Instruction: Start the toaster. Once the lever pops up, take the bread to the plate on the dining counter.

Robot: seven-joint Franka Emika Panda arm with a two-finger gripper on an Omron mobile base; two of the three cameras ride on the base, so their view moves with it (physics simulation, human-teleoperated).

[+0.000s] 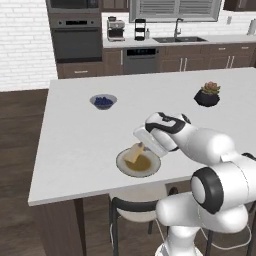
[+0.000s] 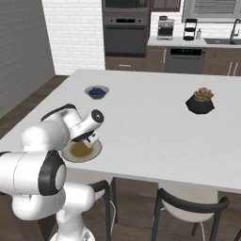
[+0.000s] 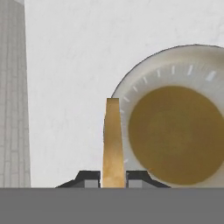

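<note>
My gripper (image 1: pixel 140 146) is shut on the bread (image 1: pixel 134 153), a pale tan slice that hangs on edge just above the plate (image 1: pixel 123 169). The plate is round, grey-beige with a darker centre, and lies near the front edge of the white dining counter (image 1: pixel 85 135). From the hand view the bread (image 3: pixel 112 140) stands edge-on between the fingertips (image 3: pixel 90 179), over the left rim of the plate (image 3: pixel 175 59). In the right base view the gripper (image 2: pixel 89 140) hovers over the plate (image 2: pixel 97 151). The toaster and its lever are out of view.
A small bowl of blueberries (image 1: pixel 103 101) sits farther back on the counter, and a potted succulent (image 1: pixel 207 94) at the right. Dark-framed chairs (image 2: pixel 188 207) stand under the counter's front edge. Ovens, a sink and cabinets line the back wall.
</note>
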